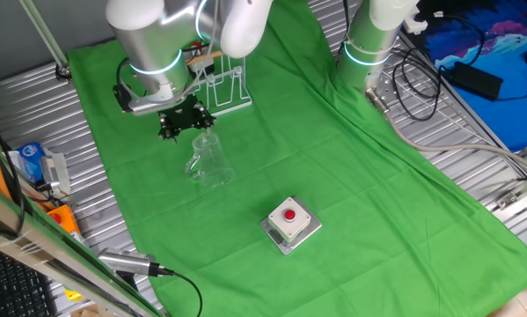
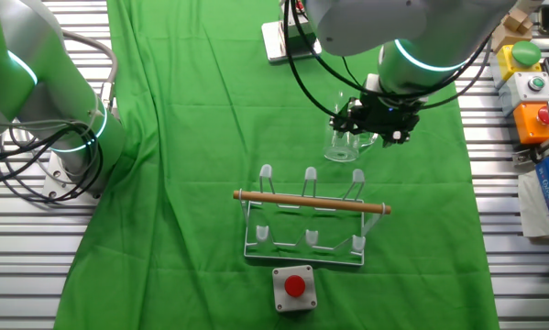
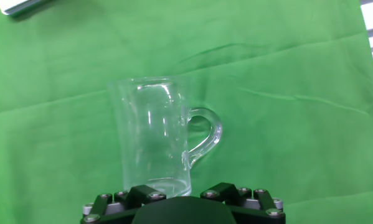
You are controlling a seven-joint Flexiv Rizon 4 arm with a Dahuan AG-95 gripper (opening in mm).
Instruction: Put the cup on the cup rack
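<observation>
The cup (image 3: 155,137) is clear glass with a side handle on its right. In the hand view its narrow end sits right at my gripper (image 3: 183,198), between the two black finger blocks, and its wide end points away over the green cloth. In one fixed view the cup (image 1: 207,160) hangs just below my gripper (image 1: 184,121), wide end down and slightly tilted. The gripper looks shut on the cup; the fingertips themselves are hidden. The cup rack (image 1: 225,90) is white wire with a wooden top bar and stands just behind the gripper. In the other fixed view the rack (image 2: 309,220) is nearer the camera than the cup (image 2: 344,137) and my gripper (image 2: 373,117).
A white box with a red button (image 1: 290,222) sits on the green cloth in front of the cup, and another shows in front of the rack in the other fixed view (image 2: 294,288). A second robot base (image 1: 369,48) stands at the back. A flat metal plate lies under the box in front of the cup.
</observation>
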